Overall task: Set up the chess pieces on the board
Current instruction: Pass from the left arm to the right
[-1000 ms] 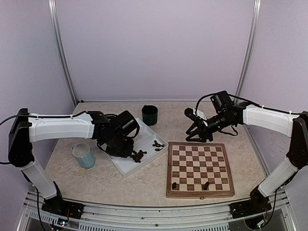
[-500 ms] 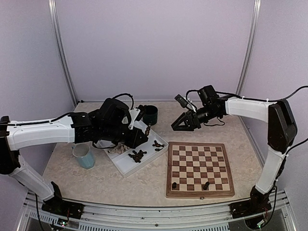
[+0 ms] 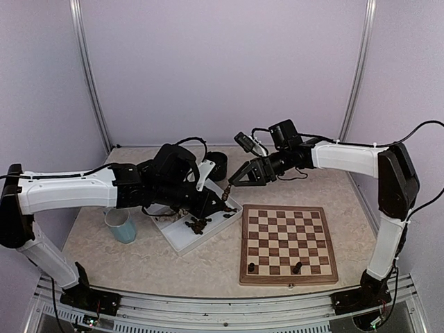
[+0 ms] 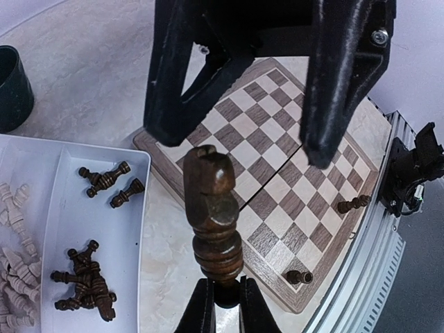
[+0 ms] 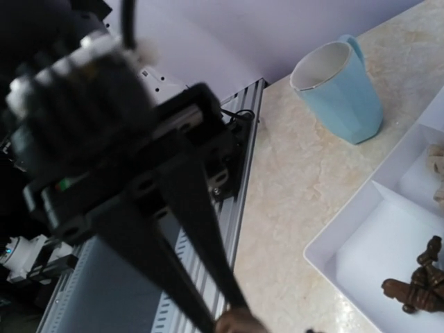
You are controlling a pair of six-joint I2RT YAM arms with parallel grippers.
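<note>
My left claw point(image 4: 222, 302) pinches the dark brown wooden chess piece point(image 4: 211, 215) by its foot, up in the air above the desk point(image 3: 139, 258). Its top points straight at my spread right claw point(image 3: 239, 182), very close.

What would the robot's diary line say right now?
phase: likely handover | left gripper: shut on dark chess piece | right gripper: open, fingers flanking it

Around me stand plain lilac walls point(image 3: 222, 69), with two aluminium posts point(image 3: 88, 76) in the far corners; my marbled beige table point(image 3: 208, 263) ends in a near metal rail point(image 3: 229, 309)
</note>
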